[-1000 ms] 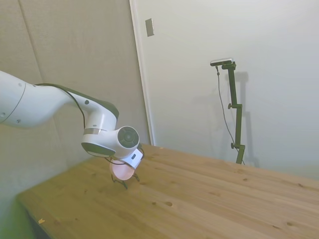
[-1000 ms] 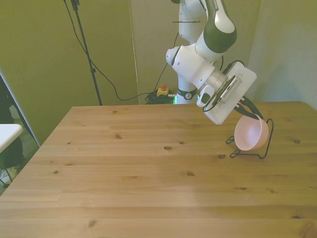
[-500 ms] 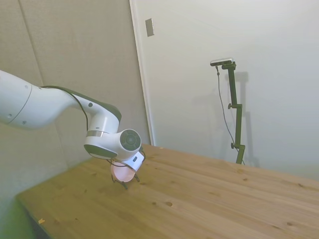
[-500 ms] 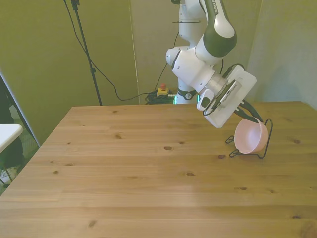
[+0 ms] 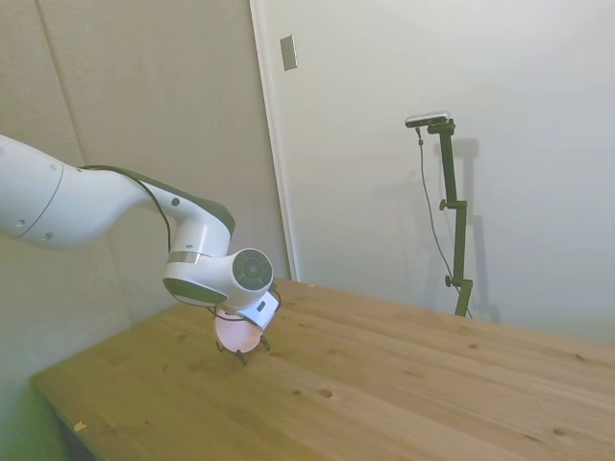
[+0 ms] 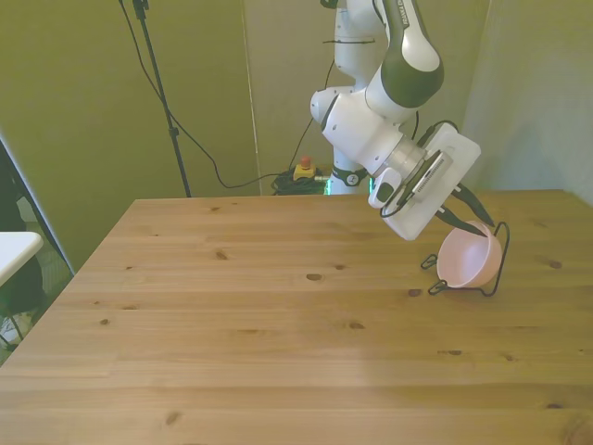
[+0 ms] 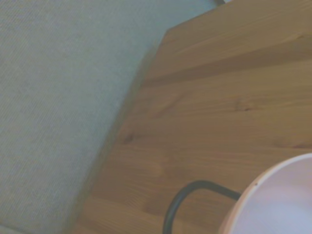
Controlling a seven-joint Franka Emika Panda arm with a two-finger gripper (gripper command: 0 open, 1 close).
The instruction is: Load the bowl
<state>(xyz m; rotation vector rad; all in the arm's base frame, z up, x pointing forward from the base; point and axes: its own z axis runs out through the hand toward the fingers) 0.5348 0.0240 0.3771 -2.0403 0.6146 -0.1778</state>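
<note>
Holding the pink bowl (image 6: 466, 258) by its rim, our gripper (image 6: 470, 215) sets it in the wire rack (image 6: 494, 264) near the table (image 6: 232, 315) edge at the front view's right; we see broad bare wood elsewhere.

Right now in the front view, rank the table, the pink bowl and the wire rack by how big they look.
1. Table, by far.
2. Bowl and wire rack: too close to call, since the bowl hides much of the rack.
</note>
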